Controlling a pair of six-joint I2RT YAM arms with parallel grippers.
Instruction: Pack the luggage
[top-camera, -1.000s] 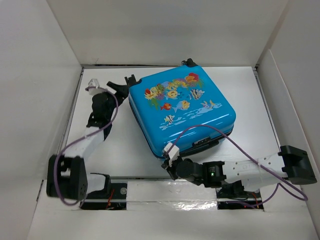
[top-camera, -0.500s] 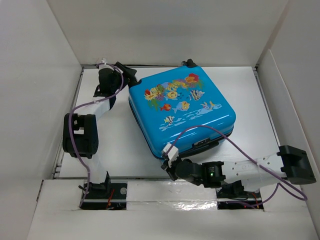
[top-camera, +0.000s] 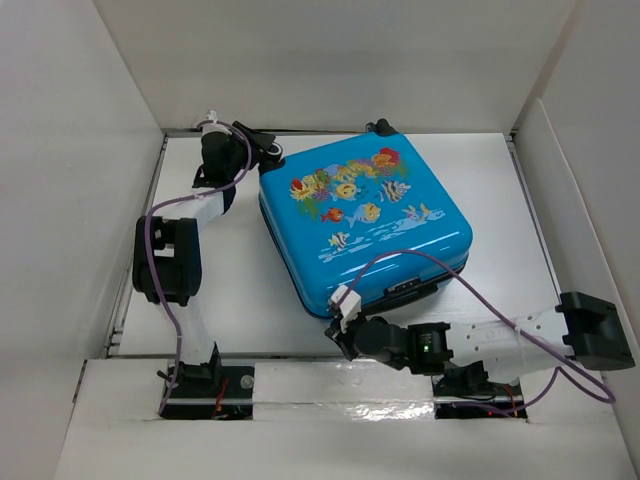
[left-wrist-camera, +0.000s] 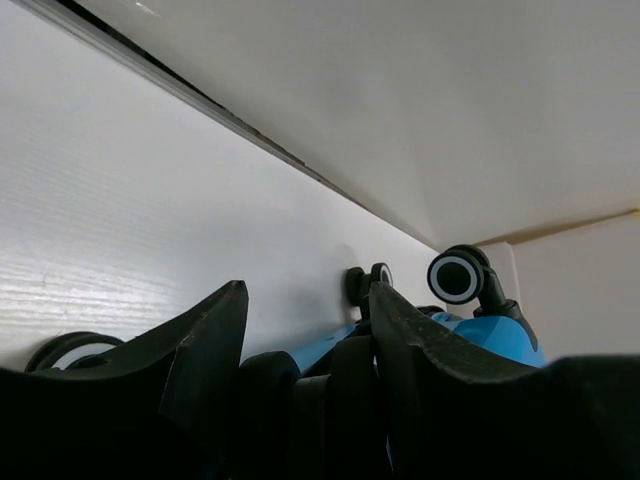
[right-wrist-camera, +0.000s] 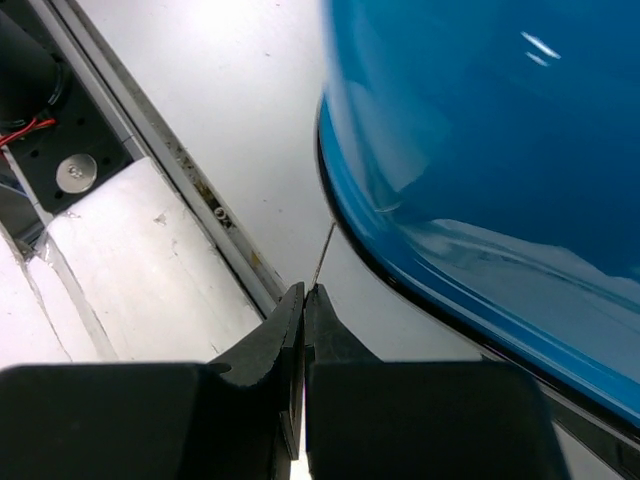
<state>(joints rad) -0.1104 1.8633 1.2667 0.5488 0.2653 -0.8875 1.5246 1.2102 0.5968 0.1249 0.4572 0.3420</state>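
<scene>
The luggage (top-camera: 365, 215) lies flat and closed on the white table, bright blue with a fish print. My left gripper (top-camera: 268, 150) reaches its far left corner. In the left wrist view its jaws (left-wrist-camera: 308, 290) are closed in on a black wheel (left-wrist-camera: 270, 385), which fills the gap between them. Another wheel (left-wrist-camera: 456, 277) sticks up beyond it, above the blue shell (left-wrist-camera: 500, 335). My right gripper (top-camera: 336, 330) sits at the near left corner. It is shut (right-wrist-camera: 304, 290) on a thin zipper pull (right-wrist-camera: 325, 250) coming off the luggage's (right-wrist-camera: 480, 150) edge.
White walls enclose the table: the left wall (top-camera: 60, 200), the back wall (top-camera: 330, 60) and a right panel (top-camera: 580, 200). A raised white ledge (top-camera: 330, 385) with a metal rail (right-wrist-camera: 190, 170) runs along the near edge, beside the right gripper.
My left gripper has moved a little at the luggage's far left corner, and its jaws have narrowed round the wheel. The right arm and luggage have stayed put.
</scene>
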